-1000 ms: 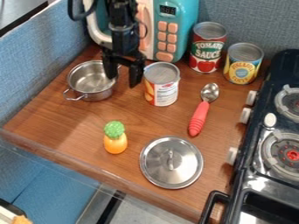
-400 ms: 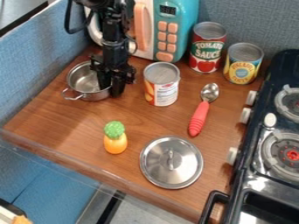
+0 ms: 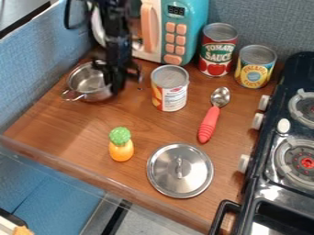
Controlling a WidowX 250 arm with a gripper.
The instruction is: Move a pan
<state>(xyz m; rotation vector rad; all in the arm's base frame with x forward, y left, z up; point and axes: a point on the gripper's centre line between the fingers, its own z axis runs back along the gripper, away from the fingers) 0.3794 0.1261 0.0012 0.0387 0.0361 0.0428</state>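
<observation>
**Fingers [image 3: 114, 87] pinch the pan [image 3: 91, 83]!**

The shiny pan is on the left of the middle can [image 3: 170, 88]. Its loop handle [image 3: 73, 96] is on the side away from that can. I can't tell if the pan's bottom touches the tabletop [image 3: 73, 131].

The fingers are squeezed on the pan's edge, between the pan's middle and the middle can. The black arm [image 3: 116, 32] hangs down behind and left of that can.

The toy pineapple [image 3: 120, 147] stands in front and left of the middle can. The blue-green toy microwave [image 3: 199, 18] is behind it. The round silver lid [image 3: 171, 181] lies in front of it.

The spoon [image 3: 209, 121] with a red handle is just right of the middle can. The red can [image 3: 217, 50] stands behind and right of it. The yellow can [image 3: 255, 69] is well to its right. The black stove [image 3: 279, 199] is farthest right of it.
</observation>
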